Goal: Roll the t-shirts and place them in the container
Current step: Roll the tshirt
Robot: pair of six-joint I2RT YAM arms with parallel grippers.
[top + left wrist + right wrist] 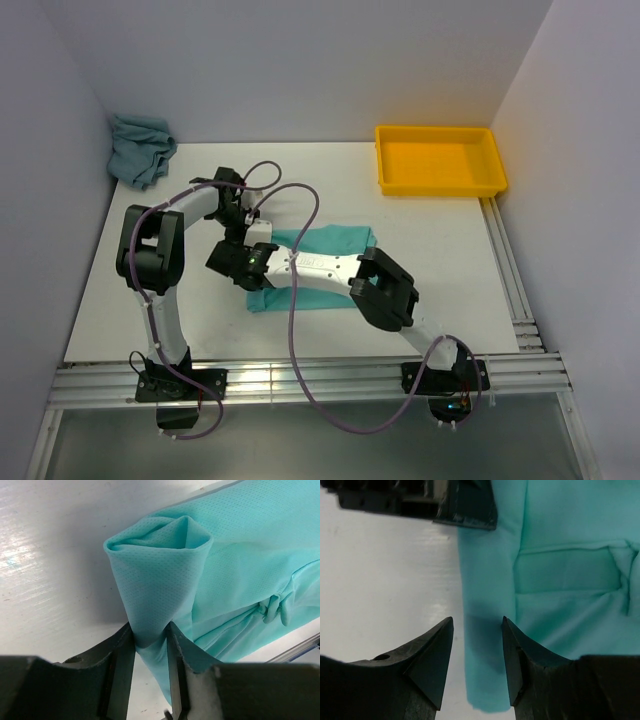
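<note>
Thin, fine-dimpled mint-green t-shirt (250, 545) lies mid-table as a folded band, long axis left to right. Left gripper (150, 636) pinches its edge, the cloth curling into a cone. Right gripper (477, 630) hangs spread above the shirt's edge. Both arms cover much of it. Crumpled teal t-shirt (140, 148) far-left corner, yellow tray (440, 160) far right.

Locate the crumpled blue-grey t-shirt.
In the top external view, the blue-grey t-shirt lies bunched in the far left corner, level with the yellow tray at far right.
</note>
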